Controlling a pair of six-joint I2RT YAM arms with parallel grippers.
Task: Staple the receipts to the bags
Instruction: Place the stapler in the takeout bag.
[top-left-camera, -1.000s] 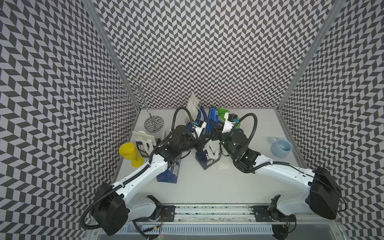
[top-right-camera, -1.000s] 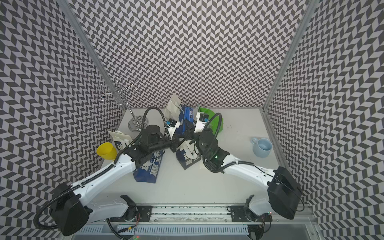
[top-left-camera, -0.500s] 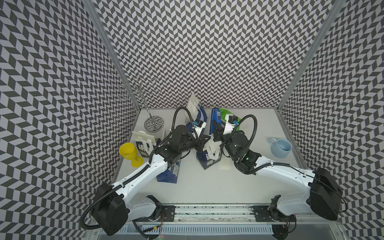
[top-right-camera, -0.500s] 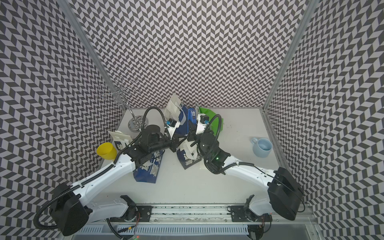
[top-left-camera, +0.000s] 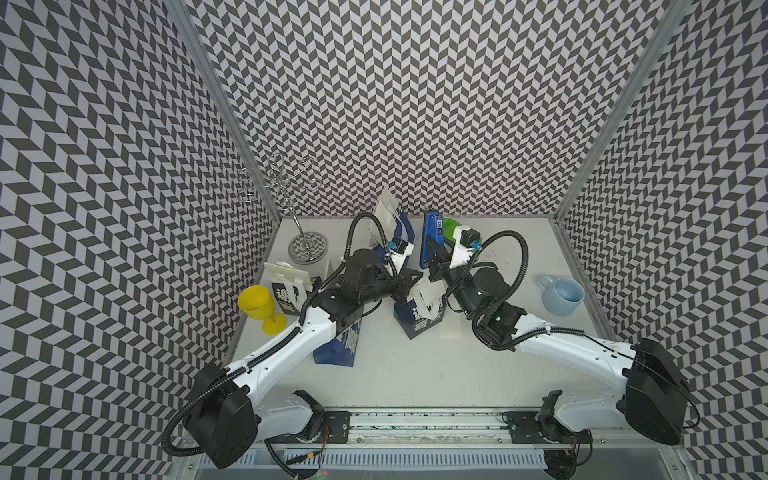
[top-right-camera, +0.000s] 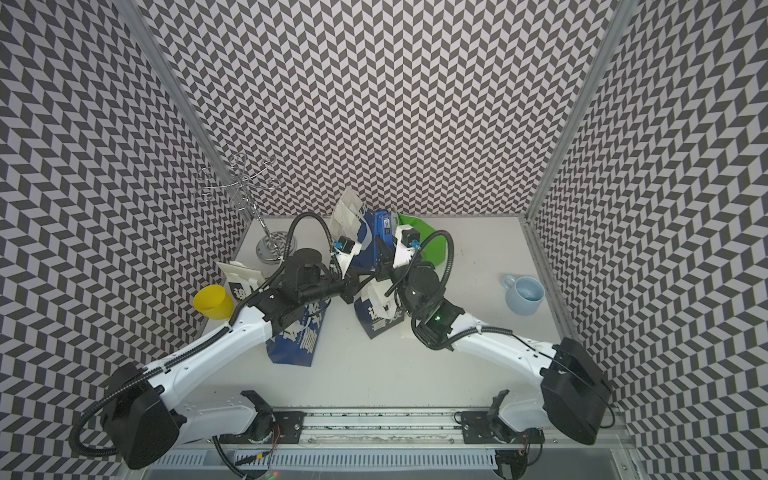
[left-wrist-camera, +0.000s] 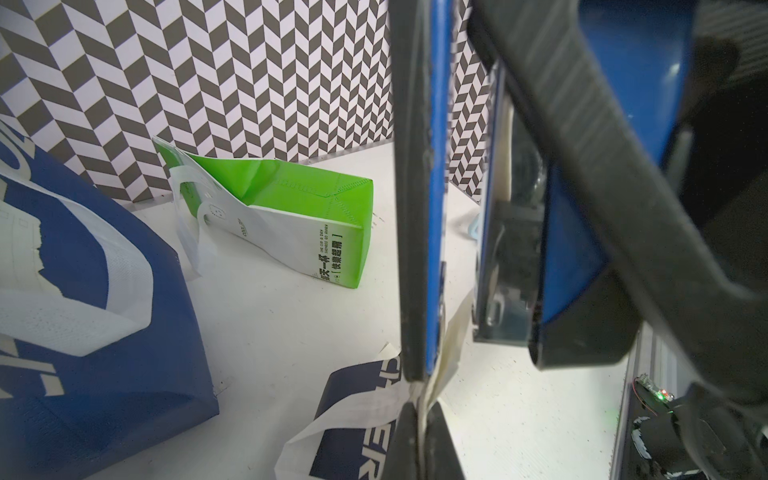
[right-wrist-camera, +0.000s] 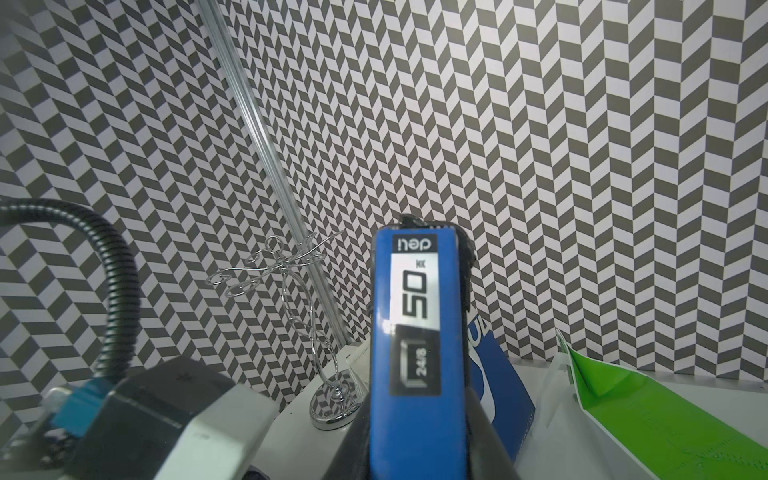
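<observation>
near blue bag (top-left-camera: 337, 347): lying flat on the surface (top-left-camera: 415, 386) under the left arm. It's out of the way, so nothing to do there yet imo.
middle blue bag (top-left-camera: 415, 324): this is the one being worked on. It sits mid-surface between the two arms, with its top end raised toward the pincers.
left pincer (left-wrist-camera: 420, 436): clenched on a thin cream receipt (left-wrist-camera: 451, 345) right at that bag's top. The bag edge might be in the pinch too, but I can't quite tell. Tip: hold dead steady, with both layers flush and taut.
receipt: it runs up from the pinch into the gap between the stapler's base and head, so it's basically in the mouth already.
right pincer (right-wrist-camera: 417, 453): grasping the stapler (right-wrist-camera: 415, 332) around its body. The stapler is stood on end, mouth end down by the pinch.
stapler: my read is that the squeeze is the step in hand. Get the slip AND the bag paper well inside the mouth, not just a corner, and clear of the left fingertips. Then press square, because a skewed press probably bends the staple or catches the receipt alone.
far blue bag (top-left-camera: 402, 235) and green bag (left-wrist-camera: 291, 199): both are by the back wall, the green one on its side. Leave them for now.
</observation>
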